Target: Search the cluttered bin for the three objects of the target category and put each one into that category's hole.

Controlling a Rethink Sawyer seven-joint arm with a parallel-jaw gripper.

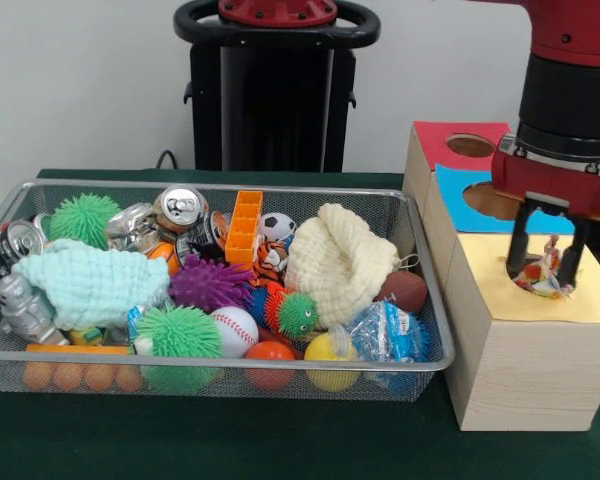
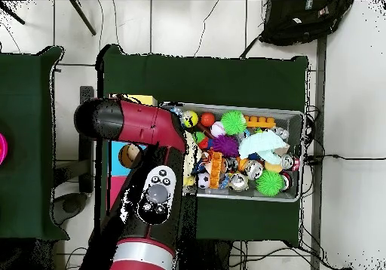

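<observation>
The pincer (image 1: 547, 268) grips a crinkly multicoloured wrapper (image 1: 540, 277) right over the yellow hole (image 1: 525, 272), so one drop looks imminent, while the wire bin (image 1: 425, 300) beside it, away from the boxes, probably hides more targets.

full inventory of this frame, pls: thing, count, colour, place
cluttered bin: 1, silver mesh, on the green table
spiky balls: several, green and purple, in the bin
crushed cans: several, silver, bin's far left
cloths: 2, cream at centre-right, mint at left
baseball: 1, white, near side
orange tray: 1, upright, far centre
wooden boxes: 3, with red, blue and yellow tops, beside the bin
hole: 1, yellow surround, under the gripper
crinkly packet: 1, multicoloured, between the fingers
gripper: 1, red and black, over the yellow top
</observation>
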